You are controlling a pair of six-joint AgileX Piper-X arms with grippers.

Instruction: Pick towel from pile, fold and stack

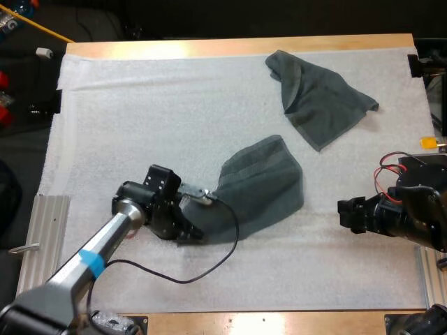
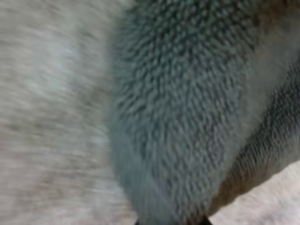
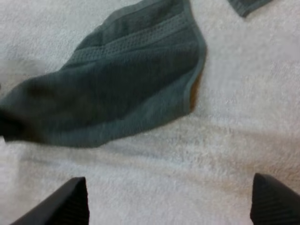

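Observation:
A dark grey-green towel (image 1: 260, 187) lies half spread in the middle of the white mat (image 1: 140, 125), drawn to a point at its near left end. My left gripper (image 1: 191, 232) is at that pointed end, shut on the towel (image 2: 187, 108), whose cloth bunches up close between the fingers. A second, crumpled towel (image 1: 318, 98) lies at the far right of the mat. My right gripper (image 1: 343, 213) hovers to the right of the middle towel (image 3: 126, 93), open, its fingers (image 3: 70, 201) wide apart over bare mat with nothing between them.
The wooden table's edge (image 1: 237, 47) runs along the mat's far side. A metal rail (image 1: 43, 237) lies along the mat's left side. A corner of the crumpled towel (image 3: 246, 5) lies beyond the middle towel in the right wrist view.

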